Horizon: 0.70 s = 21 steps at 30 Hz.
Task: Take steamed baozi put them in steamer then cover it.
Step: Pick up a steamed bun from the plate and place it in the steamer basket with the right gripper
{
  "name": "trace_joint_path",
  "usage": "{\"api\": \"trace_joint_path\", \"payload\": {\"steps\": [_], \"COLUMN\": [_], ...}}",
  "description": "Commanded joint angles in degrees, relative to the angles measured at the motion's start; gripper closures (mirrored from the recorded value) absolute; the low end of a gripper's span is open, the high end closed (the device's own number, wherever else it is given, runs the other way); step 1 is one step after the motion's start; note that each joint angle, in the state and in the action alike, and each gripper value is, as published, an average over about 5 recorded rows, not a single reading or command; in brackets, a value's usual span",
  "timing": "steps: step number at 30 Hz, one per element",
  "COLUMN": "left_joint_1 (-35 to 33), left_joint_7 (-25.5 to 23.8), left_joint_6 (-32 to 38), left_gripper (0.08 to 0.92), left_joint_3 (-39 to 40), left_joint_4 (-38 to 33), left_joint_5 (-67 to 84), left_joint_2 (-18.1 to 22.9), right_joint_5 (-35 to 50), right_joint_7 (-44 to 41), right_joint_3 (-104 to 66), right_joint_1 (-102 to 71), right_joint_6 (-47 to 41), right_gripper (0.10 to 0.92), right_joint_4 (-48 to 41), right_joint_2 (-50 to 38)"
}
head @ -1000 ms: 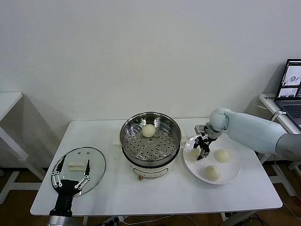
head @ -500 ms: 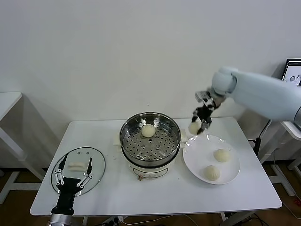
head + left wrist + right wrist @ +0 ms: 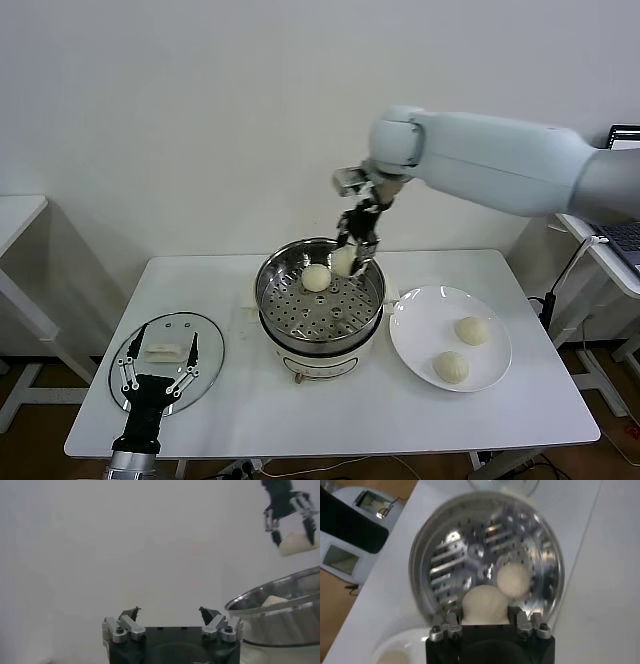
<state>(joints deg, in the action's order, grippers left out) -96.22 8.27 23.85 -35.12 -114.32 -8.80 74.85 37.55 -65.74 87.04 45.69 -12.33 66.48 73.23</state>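
Right end effector [image 3: 355, 250] clamps a round baozi [image 3: 344, 260], pointing down over the steamer [image 3: 320, 300].

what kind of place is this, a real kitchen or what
Probably a robot test room rather than a kitchen: a plain white folding table against a bare wall, an electric steamer set up on it, and a laptop on a side desk at the right edge.

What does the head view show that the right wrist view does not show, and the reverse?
Only the head view: the whole cover lying on the table, the open left gripper above it, and two baozi on the plate.

Only the right wrist view: a close view of the perforated tray.

Both: the right gripper shut on a baozi over the steamer, one bun inside.
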Motion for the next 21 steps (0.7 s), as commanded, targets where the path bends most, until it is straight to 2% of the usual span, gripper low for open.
{"api": "trace_joint_path", "payload": {"steps": [1,21], "left_joint_1": [0.0,-0.1], "left_joint_7": [0.1,0.3], "left_joint_6": [0.4,1.1], "left_gripper": [0.177,0.177], "left_joint_3": [0.1,-0.4], "left_joint_4": [0.3,0.7], "left_joint_5": [-0.1,0.4], "left_joint_2": [0.0,-0.2], "right_joint_5": [4.8,2.0], "right_joint_7": [5.0,9.9], "right_joint_3": [3.2,4.2], "right_joint_1": [-1.9,-8.0], "right_joint_6": [-3.7,-5.3], "right_gripper": [0.406,0.406], "right_joint_4": [-1.6,-4.9], "right_joint_2": [11.1,14.6]}}
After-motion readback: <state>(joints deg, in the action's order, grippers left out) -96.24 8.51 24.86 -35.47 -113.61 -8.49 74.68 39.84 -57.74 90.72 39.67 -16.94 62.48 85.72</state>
